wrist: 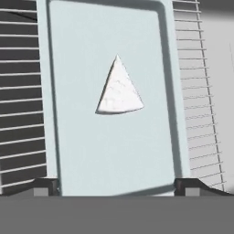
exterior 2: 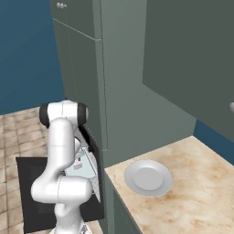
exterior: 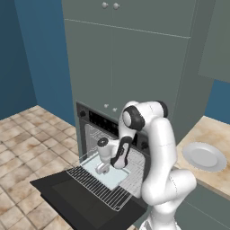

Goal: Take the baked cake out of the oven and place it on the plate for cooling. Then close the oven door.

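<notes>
Two dark finger tips of your gripper (wrist: 117, 187) stand spread wide and empty at the near edge of the pale blue-white rectangular tray (wrist: 73, 151). You are at the reaching step: the tiny white wedge-shaped cake slice (wrist: 119, 89) lies mid-tray on the pulled-out wire rack (exterior: 105, 191), above the lowered black oven door (exterior: 67, 197). Next, you need to descend squarely over the wedge and pinch its sides. The round white-grey plate (exterior: 205, 156) waits on the marbled counter (exterior 2: 201, 192) to the right.
</notes>
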Robot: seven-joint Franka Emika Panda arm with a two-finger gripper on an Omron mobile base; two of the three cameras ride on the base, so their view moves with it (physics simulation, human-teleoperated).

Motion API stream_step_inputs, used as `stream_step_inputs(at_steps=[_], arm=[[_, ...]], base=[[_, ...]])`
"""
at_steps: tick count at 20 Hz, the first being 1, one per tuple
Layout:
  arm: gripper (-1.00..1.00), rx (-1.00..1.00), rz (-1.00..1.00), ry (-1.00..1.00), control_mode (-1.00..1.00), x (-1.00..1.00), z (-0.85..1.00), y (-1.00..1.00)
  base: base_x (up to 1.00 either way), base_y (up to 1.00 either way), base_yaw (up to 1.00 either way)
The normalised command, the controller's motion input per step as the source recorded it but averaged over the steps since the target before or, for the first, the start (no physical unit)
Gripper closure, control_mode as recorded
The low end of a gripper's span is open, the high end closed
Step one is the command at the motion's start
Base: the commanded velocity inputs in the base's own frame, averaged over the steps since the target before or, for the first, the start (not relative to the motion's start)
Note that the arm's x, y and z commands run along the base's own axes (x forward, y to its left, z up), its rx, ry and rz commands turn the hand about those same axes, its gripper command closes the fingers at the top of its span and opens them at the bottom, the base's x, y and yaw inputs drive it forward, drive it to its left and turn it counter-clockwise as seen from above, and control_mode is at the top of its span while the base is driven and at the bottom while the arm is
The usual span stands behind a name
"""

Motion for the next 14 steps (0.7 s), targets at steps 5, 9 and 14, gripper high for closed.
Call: stream_step_inputs(at_steps=[5, 9, 14], arm=[[-1.0, 0.0, 0.03, 0.03, -1.0, 0.07, -0.14, 0.0], [-1.0, 0.0, 0.03, 0.02, -1.0, 0.13, -0.11, 0.01], [-1.0, 0.0, 0.03, 0.0, -1.0, 0.14, -0.03, 0.03]], base=[[0.0, 0.0, 0.0], [0.0, 0.0, 0.0], [0.0, 0.0, 0.0]])
